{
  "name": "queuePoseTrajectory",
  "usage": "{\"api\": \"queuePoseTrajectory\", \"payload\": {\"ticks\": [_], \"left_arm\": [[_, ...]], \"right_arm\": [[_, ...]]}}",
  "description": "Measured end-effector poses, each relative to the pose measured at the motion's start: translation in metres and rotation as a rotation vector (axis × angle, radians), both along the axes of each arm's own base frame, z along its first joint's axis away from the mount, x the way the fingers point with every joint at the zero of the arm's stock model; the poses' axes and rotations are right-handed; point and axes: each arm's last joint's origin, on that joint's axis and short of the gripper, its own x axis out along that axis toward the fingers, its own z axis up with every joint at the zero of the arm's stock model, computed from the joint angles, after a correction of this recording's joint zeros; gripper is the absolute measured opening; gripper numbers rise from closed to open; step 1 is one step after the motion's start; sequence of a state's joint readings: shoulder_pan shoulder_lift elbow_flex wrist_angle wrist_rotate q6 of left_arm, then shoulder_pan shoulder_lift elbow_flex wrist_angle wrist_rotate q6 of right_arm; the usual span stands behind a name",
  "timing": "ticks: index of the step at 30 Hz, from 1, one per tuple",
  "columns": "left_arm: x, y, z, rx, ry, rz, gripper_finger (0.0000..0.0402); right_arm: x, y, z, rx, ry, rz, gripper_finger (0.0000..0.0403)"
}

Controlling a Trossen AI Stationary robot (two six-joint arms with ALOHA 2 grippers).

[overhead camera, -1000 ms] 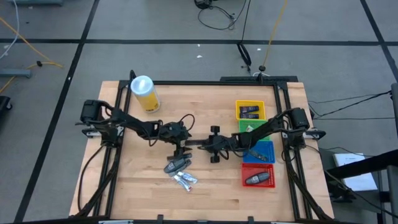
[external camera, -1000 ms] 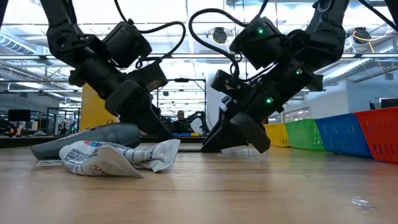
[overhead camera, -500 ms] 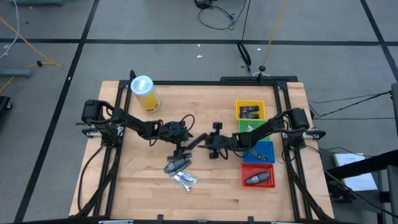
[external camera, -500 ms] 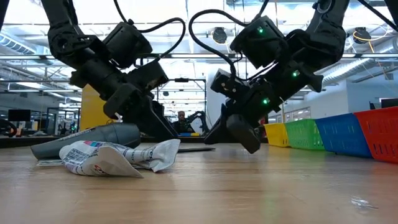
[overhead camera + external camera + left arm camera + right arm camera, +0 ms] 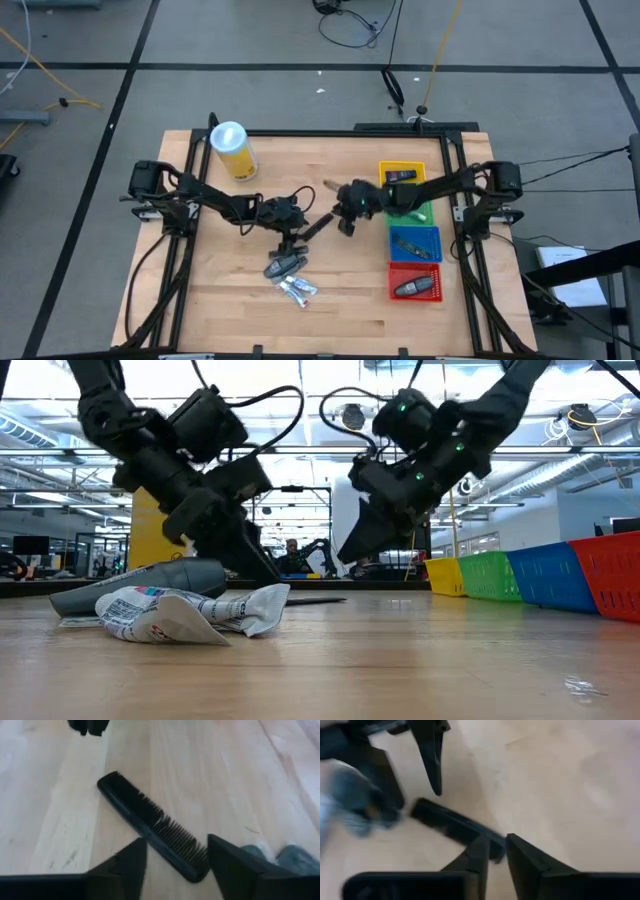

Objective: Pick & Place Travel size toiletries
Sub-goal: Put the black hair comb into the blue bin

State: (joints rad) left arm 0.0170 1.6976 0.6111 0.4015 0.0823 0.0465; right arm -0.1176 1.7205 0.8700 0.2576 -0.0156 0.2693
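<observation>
While the left claw gapes empty and the right is nearly shut, a black comb (image 5: pixel 152 829) lies between them.

Black comb (image 5: pixel 152 829) lies flat, one end between the open left tool (image 5: pixel 175 862) fingers; crumpled sachets (image 5: pixel 297 289) and dark tube (image 5: pixel 283 266) lie nearby.

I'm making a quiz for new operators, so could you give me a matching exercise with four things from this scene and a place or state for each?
Things:
1. comb
2. canister
3. red tray
4. left pincer

Places or states:
A. holds a grey tube
B. open, straddling one end of a toiletry
C. standing by a corner on the left arm's side
D. lying flat on the table

Pairs: 1-D, 2-C, 3-A, 4-B
</observation>
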Motion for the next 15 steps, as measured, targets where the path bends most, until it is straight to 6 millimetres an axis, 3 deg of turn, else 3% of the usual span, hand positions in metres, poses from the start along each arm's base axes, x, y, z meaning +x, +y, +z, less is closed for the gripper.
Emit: {"api": "queuePoseTrajectory", "payload": {"ticks": [8,15], "left_arm": [[-0.002,-0.011,0.017,-0.010,0.163,-0.115,0.0014],[0.001,-0.017,0.002,-0.078,0.194,-0.203,0.0003]], "right_arm": [[-0.005,-0.032,-0.009,0.351,-0.009,0.049,0.0180],[-0.003,-0.046,-0.025,0.469,0.026,0.020,0.0243]]}}
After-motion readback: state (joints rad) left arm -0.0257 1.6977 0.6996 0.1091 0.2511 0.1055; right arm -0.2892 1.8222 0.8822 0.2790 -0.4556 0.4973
